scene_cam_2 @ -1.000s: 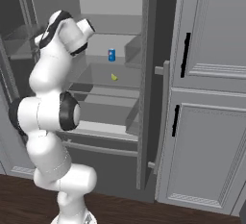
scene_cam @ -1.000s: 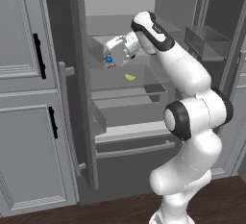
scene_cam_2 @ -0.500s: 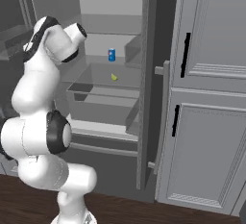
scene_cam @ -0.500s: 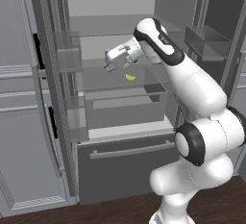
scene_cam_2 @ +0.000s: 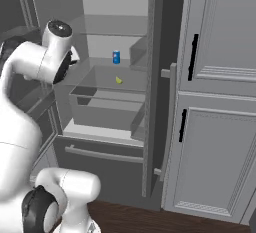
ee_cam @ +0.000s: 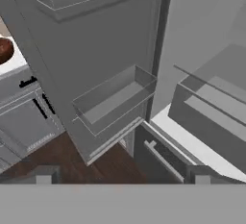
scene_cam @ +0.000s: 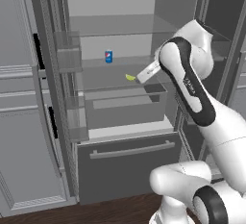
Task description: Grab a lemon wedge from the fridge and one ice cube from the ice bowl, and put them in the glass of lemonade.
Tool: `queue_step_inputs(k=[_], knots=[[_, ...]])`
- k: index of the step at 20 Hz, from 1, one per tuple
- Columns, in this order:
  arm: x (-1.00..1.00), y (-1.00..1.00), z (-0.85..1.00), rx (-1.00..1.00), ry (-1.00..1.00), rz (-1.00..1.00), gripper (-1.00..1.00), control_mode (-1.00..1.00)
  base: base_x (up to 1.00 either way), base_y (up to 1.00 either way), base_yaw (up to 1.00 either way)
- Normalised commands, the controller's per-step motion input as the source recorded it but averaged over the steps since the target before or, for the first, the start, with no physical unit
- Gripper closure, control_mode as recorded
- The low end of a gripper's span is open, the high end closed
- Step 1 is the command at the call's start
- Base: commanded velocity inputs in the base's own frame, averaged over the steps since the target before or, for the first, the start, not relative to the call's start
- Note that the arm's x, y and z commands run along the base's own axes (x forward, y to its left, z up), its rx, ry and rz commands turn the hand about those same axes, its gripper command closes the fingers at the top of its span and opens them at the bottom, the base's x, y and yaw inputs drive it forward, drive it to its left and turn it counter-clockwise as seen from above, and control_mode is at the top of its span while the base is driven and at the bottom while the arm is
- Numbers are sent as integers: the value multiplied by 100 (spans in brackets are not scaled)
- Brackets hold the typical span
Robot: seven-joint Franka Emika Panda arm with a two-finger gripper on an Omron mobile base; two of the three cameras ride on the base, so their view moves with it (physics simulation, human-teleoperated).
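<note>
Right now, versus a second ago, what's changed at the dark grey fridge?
The white arm swung rightward in the left base view, carrying the open gripper from left of the small yellow lemon wedge to just right of it. Nothing grasped. Wedge and small blue can stayed put.

The base has stayed put at the fridge point(scene_cam: 120, 117), both base views framed as before; the arm has swung right, its tool point(scene_cam: 146, 74) drawn beside the lemon wedge point(scene_cam: 130, 77).

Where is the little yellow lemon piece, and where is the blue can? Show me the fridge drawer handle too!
lemon wedge point(scene_cam: 130, 77): left base view, the middle of the yellow crescent on the glass shelf.
blue can point(scene_cam: 109, 56): left base view, the can's side.
drawer handle point(scene_cam: 132, 150): left base view, the middle of the long bar.
</note>
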Motion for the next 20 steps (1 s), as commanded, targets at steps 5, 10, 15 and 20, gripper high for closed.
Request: queue_step_inputs(k=[5,10,15,20], knots=[[-100,-41,-5,-21,-6,-48,-100,-100,0,0,0],[-98,-63,-50,0,1,-53,-100,-100,0,0,0],[-16,-18,-8,0,0,-21,-100,-100,0,0,0],[-2,-3,0,1,0,0,-100,-100,0,0,0]])
